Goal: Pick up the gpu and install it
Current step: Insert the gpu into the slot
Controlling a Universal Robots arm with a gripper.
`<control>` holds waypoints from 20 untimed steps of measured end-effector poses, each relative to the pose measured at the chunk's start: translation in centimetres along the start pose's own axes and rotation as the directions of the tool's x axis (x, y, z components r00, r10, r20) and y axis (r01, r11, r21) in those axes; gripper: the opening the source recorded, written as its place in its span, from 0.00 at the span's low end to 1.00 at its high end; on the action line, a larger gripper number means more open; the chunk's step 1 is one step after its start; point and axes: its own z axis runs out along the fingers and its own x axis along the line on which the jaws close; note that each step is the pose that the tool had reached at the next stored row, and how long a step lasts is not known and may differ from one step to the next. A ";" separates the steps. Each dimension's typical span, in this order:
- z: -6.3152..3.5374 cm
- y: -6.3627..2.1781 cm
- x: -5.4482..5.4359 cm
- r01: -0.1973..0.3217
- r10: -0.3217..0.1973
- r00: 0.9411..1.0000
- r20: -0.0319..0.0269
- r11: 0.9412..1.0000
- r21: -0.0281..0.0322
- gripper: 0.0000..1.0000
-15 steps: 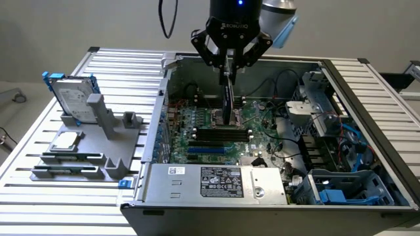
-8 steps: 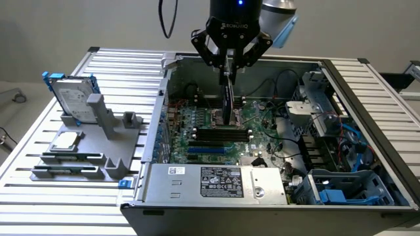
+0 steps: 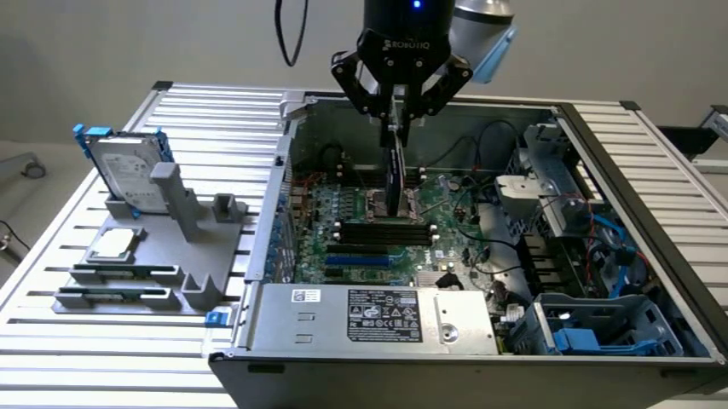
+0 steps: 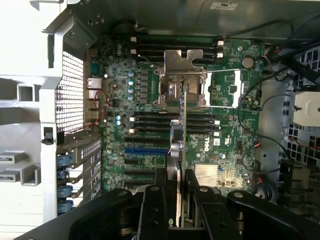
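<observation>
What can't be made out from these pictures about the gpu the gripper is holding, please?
- Faces of the gpu: it is edge-on in both views, so cooler and board sides are unseen.
- Whether its lower edge touches the motherboard: in the exterior view the card itself hides this.
- Its gripped part: in the wrist view the gripper covers it.
- Text on the power supply label: too small in the exterior view.

Gripper (image 3: 398,119) straight down, fingers (image 4: 152,210) (both black) tight in a pinch.
</observation>
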 end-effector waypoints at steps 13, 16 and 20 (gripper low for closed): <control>0.68 -0.01 -0.1 0.171 -0.171 0.985 -0.001 0.985 -0.004 0.26; 0.90 -0.01 -0.1 0.225 -0.225 0.974 -0.001 0.974 -0.005 0.26; 1.22 -0.01 -0.1 0.296 -0.296 0.955 -0.002 0.955 -0.005 0.26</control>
